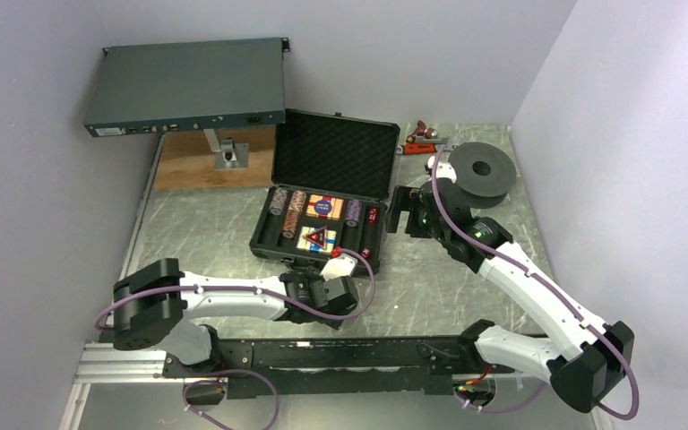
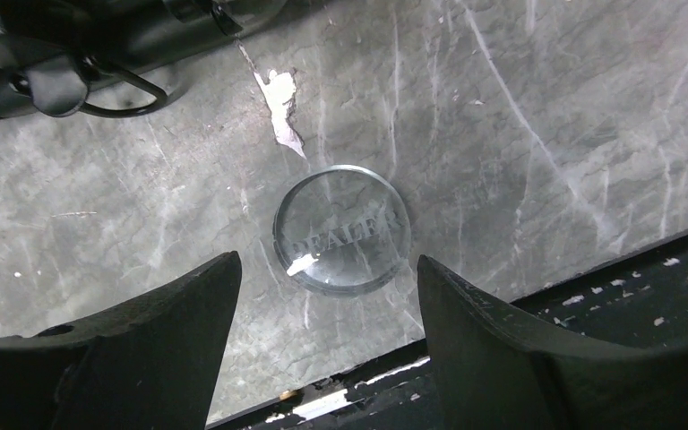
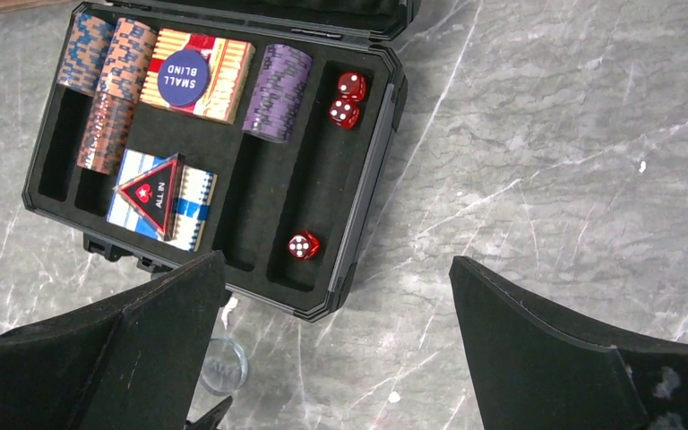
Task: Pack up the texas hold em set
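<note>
Left claw (image 2: pixel 327 262) — jaws apart, low over dealer button (image 2: pixel 341 228)

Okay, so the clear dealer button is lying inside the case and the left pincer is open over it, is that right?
Not quite. The clear dealer button lies on the table outside the case, not inside it, as the left wrist view shows. The left pincer is open over it.

Open case (image 1: pixel 336 157) mid-table; left tool (image 1: pixel 330 285) just before its front edge.
</note>
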Robot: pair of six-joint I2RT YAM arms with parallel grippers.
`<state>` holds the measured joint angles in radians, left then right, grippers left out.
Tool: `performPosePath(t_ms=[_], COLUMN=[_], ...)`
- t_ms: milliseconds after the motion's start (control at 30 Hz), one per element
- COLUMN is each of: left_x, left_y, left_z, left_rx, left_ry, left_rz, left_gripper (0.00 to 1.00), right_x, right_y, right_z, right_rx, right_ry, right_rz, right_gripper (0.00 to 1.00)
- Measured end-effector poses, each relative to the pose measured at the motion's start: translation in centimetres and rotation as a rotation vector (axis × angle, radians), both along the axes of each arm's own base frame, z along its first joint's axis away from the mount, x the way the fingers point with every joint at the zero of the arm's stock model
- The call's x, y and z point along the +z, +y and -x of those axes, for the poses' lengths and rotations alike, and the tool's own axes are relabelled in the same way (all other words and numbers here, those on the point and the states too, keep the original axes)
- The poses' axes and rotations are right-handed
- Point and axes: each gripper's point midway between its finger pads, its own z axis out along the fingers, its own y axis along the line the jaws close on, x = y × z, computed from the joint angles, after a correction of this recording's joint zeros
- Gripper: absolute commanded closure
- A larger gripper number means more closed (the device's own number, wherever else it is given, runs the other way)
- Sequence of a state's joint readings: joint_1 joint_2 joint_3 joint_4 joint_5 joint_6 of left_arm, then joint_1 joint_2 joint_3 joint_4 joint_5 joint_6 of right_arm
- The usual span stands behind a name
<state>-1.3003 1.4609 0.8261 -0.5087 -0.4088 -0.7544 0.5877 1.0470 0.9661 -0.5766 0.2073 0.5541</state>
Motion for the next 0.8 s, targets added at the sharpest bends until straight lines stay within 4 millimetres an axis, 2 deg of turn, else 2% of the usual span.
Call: performPosePath(t_ms=[200, 800], left_x=[-1.5, -2.4], left_y=[0.2, -0.8], left_z=[0.4, 0.6], left_rx=[0.019, 0.039], left_ry=[0.033, 0.063], left_rz=[-0.034, -0.014], left_gripper=[0.24, 0.29], right_x=[0.3, 0.3], right_y=[-0.1, -0.3], right_z=[0.1, 0.5], right_rx=[-0.002, -0.003], right_ry=[-0.008, -0.009], right_rz=[-0.008, -0.009], right_gripper=[0.0, 0.0])
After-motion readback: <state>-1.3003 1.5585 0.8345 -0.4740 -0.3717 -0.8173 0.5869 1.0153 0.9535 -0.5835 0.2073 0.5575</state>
